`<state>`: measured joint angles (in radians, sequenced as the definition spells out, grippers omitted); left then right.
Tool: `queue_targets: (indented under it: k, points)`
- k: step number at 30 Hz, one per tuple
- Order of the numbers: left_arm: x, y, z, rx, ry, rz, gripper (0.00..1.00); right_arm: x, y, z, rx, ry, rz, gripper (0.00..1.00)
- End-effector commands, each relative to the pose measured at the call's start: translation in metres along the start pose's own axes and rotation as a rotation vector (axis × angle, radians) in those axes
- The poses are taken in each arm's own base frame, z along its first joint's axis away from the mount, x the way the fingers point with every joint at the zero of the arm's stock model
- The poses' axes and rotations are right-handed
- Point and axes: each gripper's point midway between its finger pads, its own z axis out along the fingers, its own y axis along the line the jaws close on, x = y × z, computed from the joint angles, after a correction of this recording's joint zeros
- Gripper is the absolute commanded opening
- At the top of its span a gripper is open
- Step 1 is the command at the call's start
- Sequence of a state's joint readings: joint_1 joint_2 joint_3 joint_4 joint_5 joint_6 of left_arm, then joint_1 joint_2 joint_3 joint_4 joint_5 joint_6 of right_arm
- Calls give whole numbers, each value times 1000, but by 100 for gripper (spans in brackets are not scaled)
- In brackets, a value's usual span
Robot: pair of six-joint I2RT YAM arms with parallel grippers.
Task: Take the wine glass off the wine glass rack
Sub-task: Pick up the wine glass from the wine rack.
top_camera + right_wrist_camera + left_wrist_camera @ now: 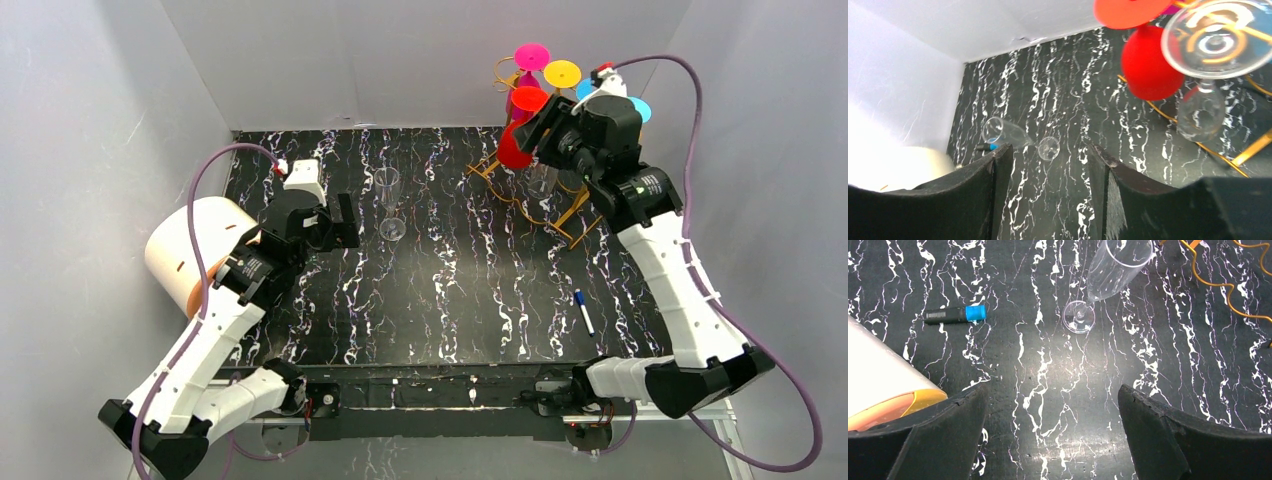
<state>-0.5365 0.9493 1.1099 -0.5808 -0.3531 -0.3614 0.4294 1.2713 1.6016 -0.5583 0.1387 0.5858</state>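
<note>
The gold wire wine glass rack (528, 195) stands at the back right, and its base wire (1220, 285) reaches into the left wrist view. Several wine glasses hang upside down from it, among them a red one (1148, 62) and a clear one (1200, 107). My right gripper (528, 128) is raised beside the red glass (515, 140). In the right wrist view it (1048, 167) is open with nothing between its fingers. A clear flute (388, 205) stands on the table. My left gripper (1053, 407) is wide open and empty, short of the flute's foot (1079, 317).
A cream and orange roll (190, 250) lies at the left by the left arm. A black marker with a blue cap (955, 315) lies near the flute. Another pen (584, 311) lies at the front right. White walls close in the table.
</note>
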Motion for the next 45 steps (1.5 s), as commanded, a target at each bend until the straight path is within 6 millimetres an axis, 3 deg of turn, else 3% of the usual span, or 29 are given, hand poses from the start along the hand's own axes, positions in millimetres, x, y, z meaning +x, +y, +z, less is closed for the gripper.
queue_targets:
  k: [1, 5, 9, 19, 26, 28, 40, 45]
  points:
    - [-8, -7, -6, 45, -6, 26, 98, -59, -11, 1, 33, -166, 36, 64]
    - [-10, -9, -7, 60, -17, 31, 98, -73, -16, 6, 15, -132, 30, 65]
    - [-9, -14, -1, 73, 3, 52, 98, -84, -41, 9, 72, -124, 30, 61]
    - [-5, -15, 2, 85, 21, 88, 98, -84, -86, 27, 92, -53, 59, 47]
    - [-2, -18, 1, 112, 14, 102, 98, -79, -107, 33, 139, -26, 44, 47]
    - [-4, -20, 1, 124, 5, 103, 98, -85, -121, 31, 169, -38, 48, 47]
    - [0, -20, 1, 129, 18, 95, 98, -76, -126, 42, 91, 26, 86, 48]
    - [-1, -21, -3, 143, 9, 90, 98, -70, -125, 49, 59, 59, 102, 43]
